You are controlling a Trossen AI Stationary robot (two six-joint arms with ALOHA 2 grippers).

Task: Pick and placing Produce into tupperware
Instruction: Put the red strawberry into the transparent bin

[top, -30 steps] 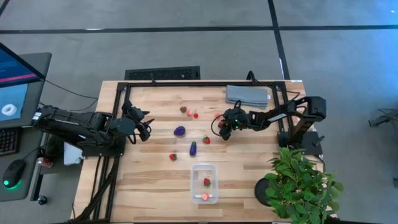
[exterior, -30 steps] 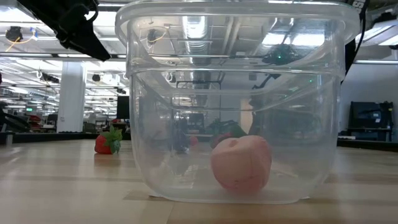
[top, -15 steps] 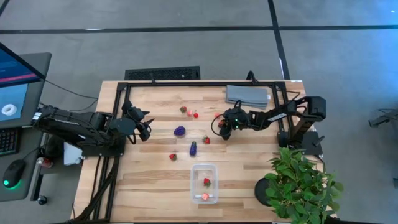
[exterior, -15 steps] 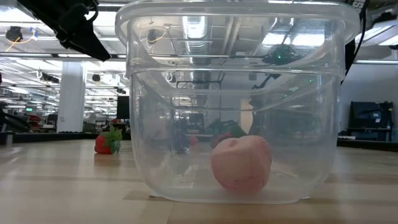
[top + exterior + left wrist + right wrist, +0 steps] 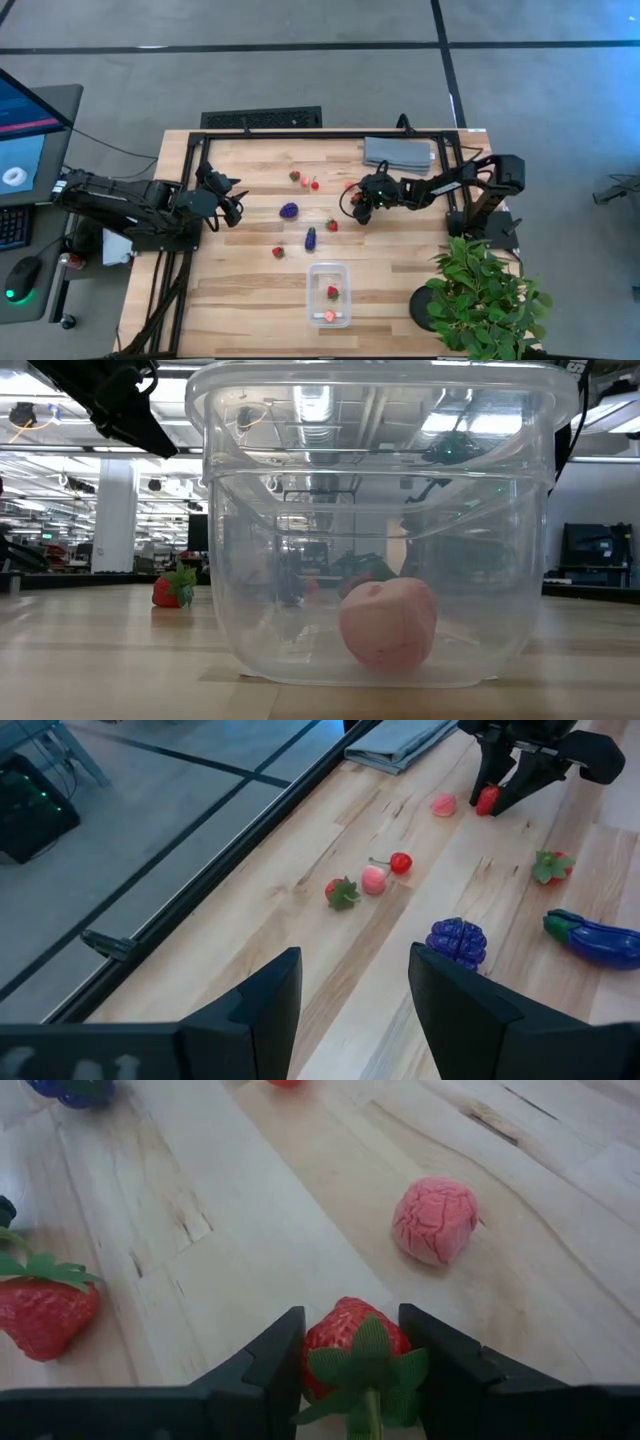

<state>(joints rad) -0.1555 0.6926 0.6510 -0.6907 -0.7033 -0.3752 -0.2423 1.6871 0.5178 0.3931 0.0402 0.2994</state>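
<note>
Bare wood lies open between the tupperware [image 5: 328,294] and scattered produce [image 5: 310,238]; a potted plant [image 5: 484,295] crowds its right side.

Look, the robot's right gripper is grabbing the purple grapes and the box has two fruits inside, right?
Not quite. The right wrist view shows the right gripper closing around a strawberry, not grapes. The box does have two fruits inside.
</note>
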